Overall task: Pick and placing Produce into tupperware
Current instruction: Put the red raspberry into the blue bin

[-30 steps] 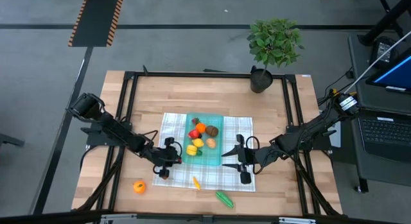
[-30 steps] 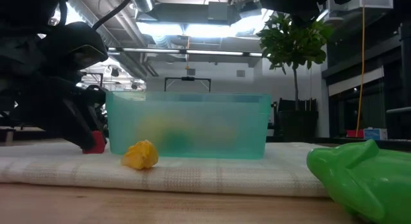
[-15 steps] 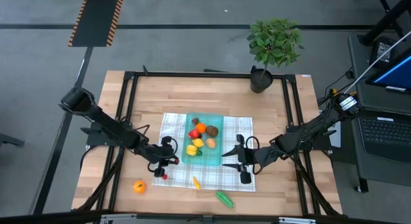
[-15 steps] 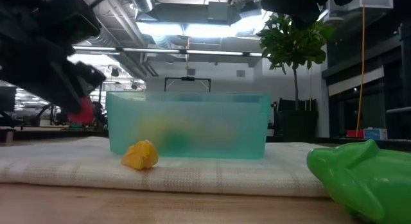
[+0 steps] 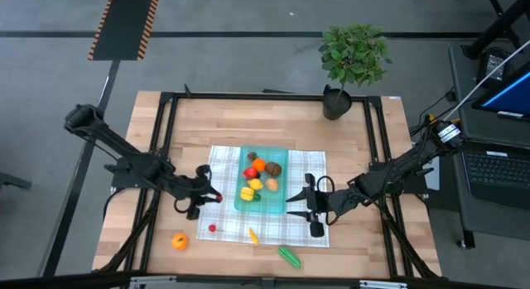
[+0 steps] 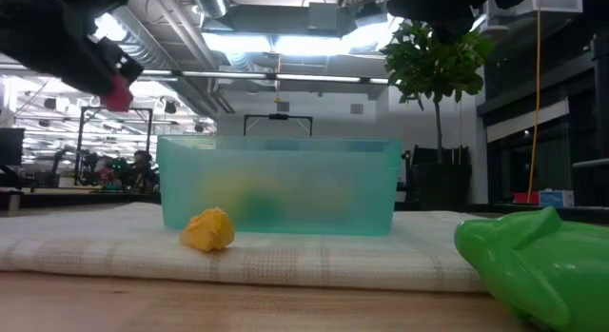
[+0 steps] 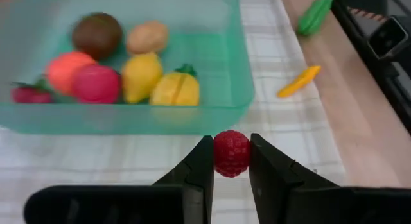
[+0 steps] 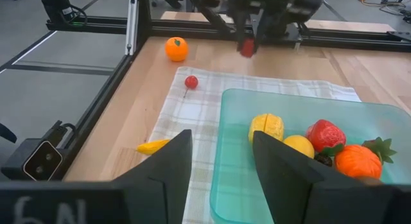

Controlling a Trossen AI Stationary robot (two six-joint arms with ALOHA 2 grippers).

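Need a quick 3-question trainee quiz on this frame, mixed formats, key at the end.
1. True or false: the left gripper is shut on a small red raspberry-like toy fruit.
2. Multiple choice: where is the green toy vegetable? A) inside the shallow translucent teal plastic container B) on the bare wooden table near its front edge C) in the right gripper
3. Fill in: the small orange toy fruit lies off the white-and-green checked cloth, on the ____ arm's side.

Key: 1 true; 2 B; 3 left. The right gripper is open and empty beside the container.
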